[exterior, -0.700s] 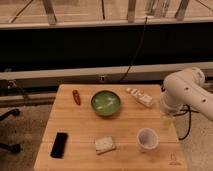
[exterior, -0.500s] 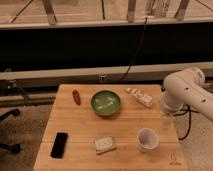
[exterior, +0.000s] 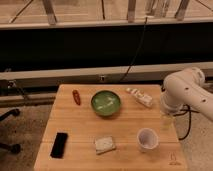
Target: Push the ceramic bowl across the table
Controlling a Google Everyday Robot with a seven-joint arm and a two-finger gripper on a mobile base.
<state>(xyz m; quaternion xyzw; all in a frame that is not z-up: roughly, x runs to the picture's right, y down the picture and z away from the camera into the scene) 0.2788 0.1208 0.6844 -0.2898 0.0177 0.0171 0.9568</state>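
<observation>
The ceramic bowl (exterior: 106, 103), round and dark green with a paler inside and whitish streaks, sits at the back middle of the light wooden table (exterior: 82, 130). My white arm (exterior: 182, 92) reaches in from the right. The gripper (exterior: 167, 120) hangs at the table's right edge, well to the right of the bowl and apart from it, just above and right of the white cup (exterior: 147, 139).
A red object (exterior: 76, 96) lies at the back left, a white packet (exterior: 140, 97) at the back right, a black phone-like slab (exterior: 60, 144) at the front left, and a pale sponge-like block (exterior: 105, 144) at the front middle. A dark wall and cables run behind.
</observation>
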